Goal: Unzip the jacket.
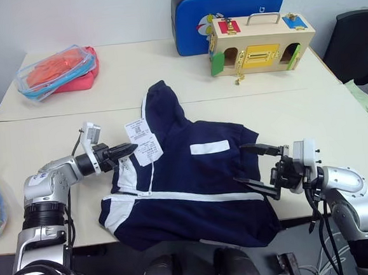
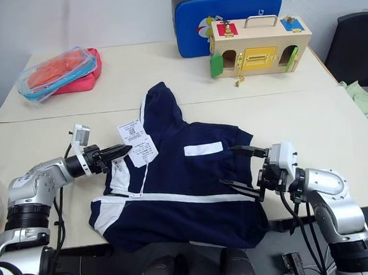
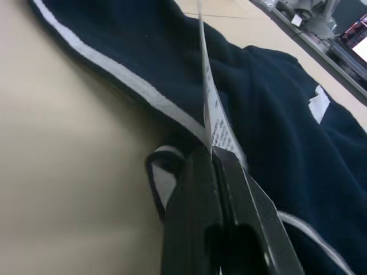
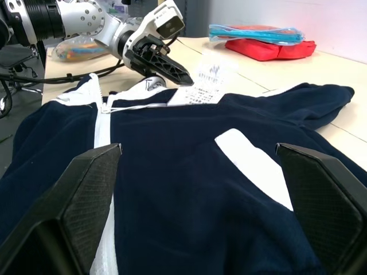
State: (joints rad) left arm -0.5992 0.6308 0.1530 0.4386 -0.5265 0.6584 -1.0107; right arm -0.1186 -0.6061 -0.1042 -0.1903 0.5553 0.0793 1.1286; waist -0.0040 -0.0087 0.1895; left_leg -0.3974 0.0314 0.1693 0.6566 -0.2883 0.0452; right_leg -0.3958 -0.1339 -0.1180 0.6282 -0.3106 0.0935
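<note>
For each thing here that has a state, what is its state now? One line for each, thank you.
jacket: lying flat on the table, zipper closed
paper tags: one is pinched in the left tool
left tool: shut on a tag at the collar
right tool: open, over the jacket's hem side
wooden box: upright, small doors open
blue case: closed, standing behind the wooden box
clear container: lid on

Lab — tables (image 1: 284,113), office chair (image 1: 358,41)
</note>
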